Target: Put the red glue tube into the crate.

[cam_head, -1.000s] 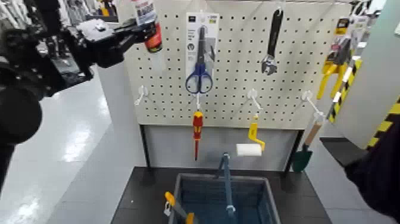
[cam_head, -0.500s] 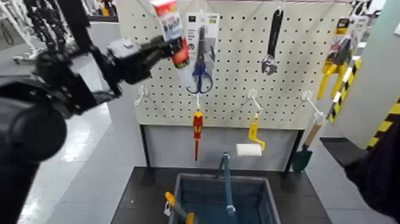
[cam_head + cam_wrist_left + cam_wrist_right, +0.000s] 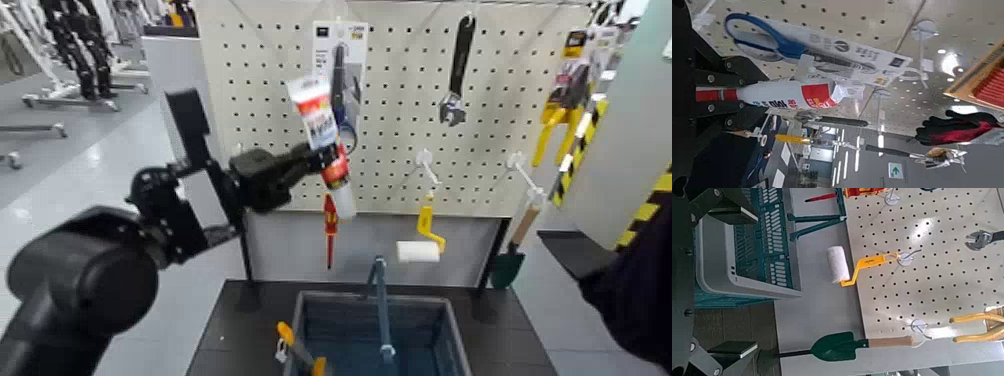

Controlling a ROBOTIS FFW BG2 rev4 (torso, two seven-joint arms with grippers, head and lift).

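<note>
My left gripper (image 3: 320, 160) is shut on the red glue tube (image 3: 322, 130). It holds the tube nearly upright, whitish end down, in front of the pegboard and just left of the hanging scissors pack (image 3: 340, 70). In the left wrist view the tube (image 3: 778, 95) sticks out from between the dark fingers (image 3: 689, 74). The crate (image 3: 302, 322) stands below and slightly to the right, its blue handle (image 3: 381, 305) upright. The right wrist view looks at the crate (image 3: 746, 276) from the side. There my right gripper (image 3: 703, 282) is open and holds nothing.
On the pegboard hang a wrench (image 3: 458, 70), a red-and-yellow screwdriver (image 3: 330, 225), a paint roller (image 3: 420, 245), a green trowel (image 3: 510, 262) and yellow clamps (image 3: 558, 118). An orange-handled tool (image 3: 295, 345) lies in the crate. My right arm (image 3: 635, 285) is at the right edge.
My left arm has swung down and to the right with the tube, from the pegboard's top left to beside the scissors pack, above the crate. The right arm has not moved.
</note>
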